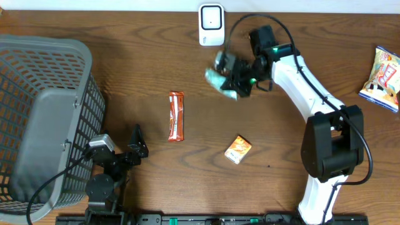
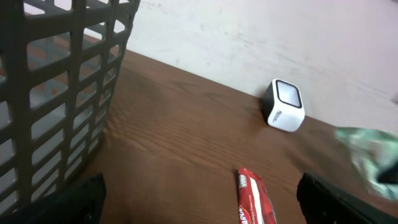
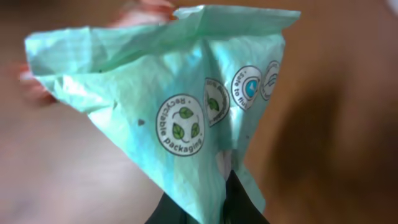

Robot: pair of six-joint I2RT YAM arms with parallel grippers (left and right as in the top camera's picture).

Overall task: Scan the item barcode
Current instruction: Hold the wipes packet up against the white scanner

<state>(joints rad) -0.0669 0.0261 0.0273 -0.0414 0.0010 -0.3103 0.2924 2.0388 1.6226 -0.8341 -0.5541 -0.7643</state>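
Grips the green packet (image 3: 180,118) by one corner in the tightly closed right gripper (image 3: 214,205), packet fanning out beyond the jaws, near the scanner (image 1: 211,25). Shows left gripper (image 1: 139,142) spread wide, empty.

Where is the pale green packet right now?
In the overhead view the pale green packet is held in the right tool, right of centre, close to the white scanner and up-right of the red bar.
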